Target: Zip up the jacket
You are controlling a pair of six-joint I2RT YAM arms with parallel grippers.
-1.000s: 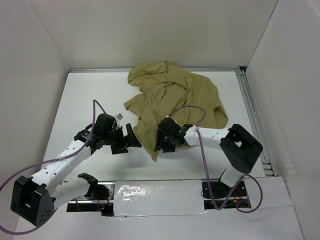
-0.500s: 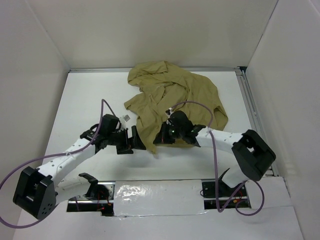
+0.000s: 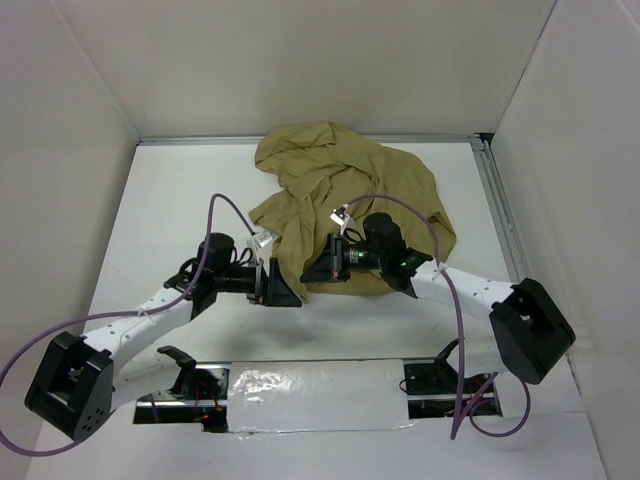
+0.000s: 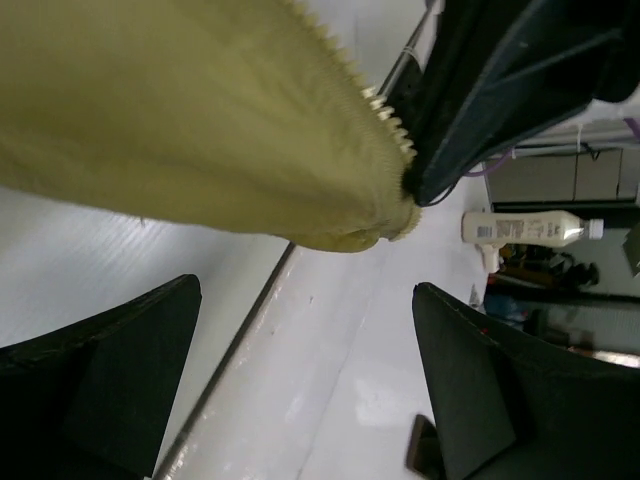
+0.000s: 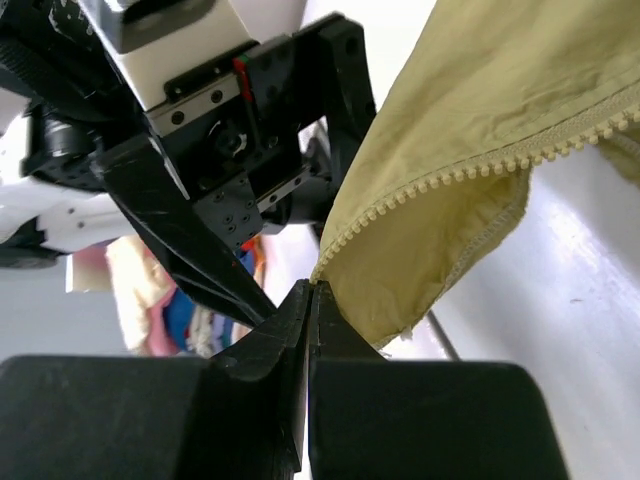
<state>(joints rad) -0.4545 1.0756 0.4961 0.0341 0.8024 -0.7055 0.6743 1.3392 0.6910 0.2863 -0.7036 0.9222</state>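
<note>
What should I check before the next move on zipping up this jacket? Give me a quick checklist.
1. Right gripper shut on the jacket at its zipper corner: ok.
2. Left gripper open: ok.
3. Zipper teeth visible from the left wrist: ok.
4. Fabric inside the left gripper's opening: not ok, the gap is empty.
5. Slider located: cannot tell, none shows.

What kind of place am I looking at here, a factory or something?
Probably a robotics lab test cell: plain white walls box in a white table, the left arm and right arm are mounted at its near edge, and a khaki jacket lies there.
</note>
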